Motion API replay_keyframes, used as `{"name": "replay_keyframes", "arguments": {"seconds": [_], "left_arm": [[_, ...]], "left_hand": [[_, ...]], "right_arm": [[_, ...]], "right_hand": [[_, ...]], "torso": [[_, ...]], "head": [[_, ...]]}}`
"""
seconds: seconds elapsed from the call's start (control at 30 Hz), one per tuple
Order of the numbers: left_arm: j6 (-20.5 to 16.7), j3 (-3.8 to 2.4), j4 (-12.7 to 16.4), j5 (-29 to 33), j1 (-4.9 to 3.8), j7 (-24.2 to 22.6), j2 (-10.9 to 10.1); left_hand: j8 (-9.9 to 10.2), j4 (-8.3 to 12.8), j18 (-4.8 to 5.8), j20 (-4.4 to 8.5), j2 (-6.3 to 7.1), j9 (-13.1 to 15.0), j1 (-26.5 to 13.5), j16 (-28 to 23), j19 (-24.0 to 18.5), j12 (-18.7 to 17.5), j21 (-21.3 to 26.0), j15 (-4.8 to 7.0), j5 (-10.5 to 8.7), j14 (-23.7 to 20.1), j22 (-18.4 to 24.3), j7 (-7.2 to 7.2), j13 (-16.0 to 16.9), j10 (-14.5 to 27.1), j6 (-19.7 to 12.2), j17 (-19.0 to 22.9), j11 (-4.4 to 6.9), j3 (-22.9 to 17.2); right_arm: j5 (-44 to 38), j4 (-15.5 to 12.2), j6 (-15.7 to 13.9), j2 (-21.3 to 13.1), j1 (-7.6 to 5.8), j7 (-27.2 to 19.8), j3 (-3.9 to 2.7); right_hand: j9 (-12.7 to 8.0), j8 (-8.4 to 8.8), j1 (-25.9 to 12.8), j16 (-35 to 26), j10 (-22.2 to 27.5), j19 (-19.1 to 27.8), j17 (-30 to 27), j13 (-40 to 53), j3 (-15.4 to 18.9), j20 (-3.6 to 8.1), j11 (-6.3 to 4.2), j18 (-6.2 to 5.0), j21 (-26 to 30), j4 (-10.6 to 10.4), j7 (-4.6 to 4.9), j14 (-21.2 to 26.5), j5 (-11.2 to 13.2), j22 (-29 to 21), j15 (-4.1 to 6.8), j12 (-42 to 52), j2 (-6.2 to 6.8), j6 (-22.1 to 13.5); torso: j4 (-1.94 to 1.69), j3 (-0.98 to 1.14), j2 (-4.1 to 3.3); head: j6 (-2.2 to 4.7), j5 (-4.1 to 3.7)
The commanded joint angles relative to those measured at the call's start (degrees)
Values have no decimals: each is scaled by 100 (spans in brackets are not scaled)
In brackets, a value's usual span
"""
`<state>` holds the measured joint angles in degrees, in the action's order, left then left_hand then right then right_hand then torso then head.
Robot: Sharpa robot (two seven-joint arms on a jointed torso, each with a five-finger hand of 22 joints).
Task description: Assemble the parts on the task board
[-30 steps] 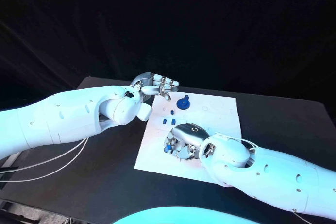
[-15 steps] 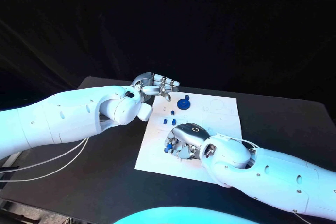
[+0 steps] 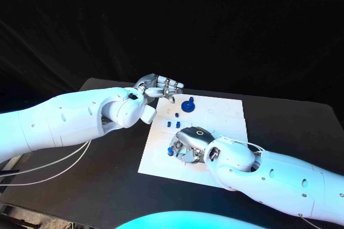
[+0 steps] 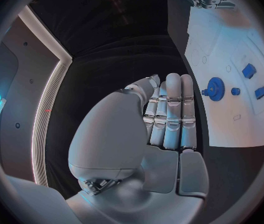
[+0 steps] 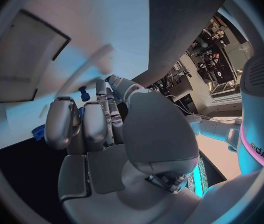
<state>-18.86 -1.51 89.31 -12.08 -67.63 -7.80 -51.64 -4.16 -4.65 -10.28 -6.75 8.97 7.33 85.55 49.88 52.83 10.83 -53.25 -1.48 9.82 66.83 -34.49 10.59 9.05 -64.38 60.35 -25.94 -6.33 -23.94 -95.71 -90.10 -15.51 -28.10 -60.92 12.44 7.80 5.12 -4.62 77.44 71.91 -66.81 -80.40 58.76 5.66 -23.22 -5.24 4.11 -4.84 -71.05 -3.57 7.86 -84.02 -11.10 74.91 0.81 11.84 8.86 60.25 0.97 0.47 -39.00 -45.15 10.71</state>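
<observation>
The black bench (image 3: 107, 154) carries the white task board (image 3: 225, 114). On it lie a blue gear (image 3: 188, 106) and small blue parts (image 3: 172, 123). The right robot hand (image 3: 188, 144) curls down over a blue part (image 3: 170, 150), grasping it. The left robot hand (image 3: 159, 86) hovers beside the board, fingers together, holding nothing.

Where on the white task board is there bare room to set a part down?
The white task board is bare along its far right, past the round blue gear. It is crowded in the middle, where small blue pieces lie, and where the right hand rests.
</observation>
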Motion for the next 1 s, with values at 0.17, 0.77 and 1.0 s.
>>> {"name": "replay_keyframes", "arguments": {"seconds": [0.17, 0.77, 1.0], "left_arm": [[96, -4, 14, 4, -7, -6, 12], [118, 8, -9, 3, -5, -11, 10], [124, 50, -10, 3, -3, -19, -30]], "left_hand": [[-1, -1, -26, -23, -36, -8, -26, 13, -4, 19, 36, -27, 8, -28, 6, -6, 4, 44, -53, 7, -3, 20], [21, -27, -25, -36, -25, -24, -73, 17, -11, 22, 53, -42, 8, -37, 17, 15, -3, 100, -120, 22, -22, 42], [21, -27, -25, -36, -25, -24, -73, 17, -11, 22, 53, -42, 8, -37, 17, 15, -3, 100, -120, 22, -22, 42]], "right_arm": [[-252, -16, -67, -11, 10, 123, 9], [401, -714, -969, -696, -131, -117, -31], [1690, -1261, -912, -1591, -465, -261, -66]], "right_hand": [[-33, 79, -112, -33, 38, 56, -76, 31, 108, -24, -38, 38, 121, -34, -33, -7, -50, 577, -12, -13, 54, -168], [-53, -36, -83, -13, -57, 14, -104, 149, 332, 15, -62, 49, 107, -106, 7, -17, -271, 622, 21, 119, 57, -631], [40, -260, -175, 98, -577, -120, 52, 401, 500, 7, -83, 96, -116, -203, 45, -75, -472, 734, 23, 521, 47, -218]], "torso": [[10, -3, 10], [11, 7, 10], [27, -4, 26]], "head": [[14, -19], [127, -117], [193, -256]]}}
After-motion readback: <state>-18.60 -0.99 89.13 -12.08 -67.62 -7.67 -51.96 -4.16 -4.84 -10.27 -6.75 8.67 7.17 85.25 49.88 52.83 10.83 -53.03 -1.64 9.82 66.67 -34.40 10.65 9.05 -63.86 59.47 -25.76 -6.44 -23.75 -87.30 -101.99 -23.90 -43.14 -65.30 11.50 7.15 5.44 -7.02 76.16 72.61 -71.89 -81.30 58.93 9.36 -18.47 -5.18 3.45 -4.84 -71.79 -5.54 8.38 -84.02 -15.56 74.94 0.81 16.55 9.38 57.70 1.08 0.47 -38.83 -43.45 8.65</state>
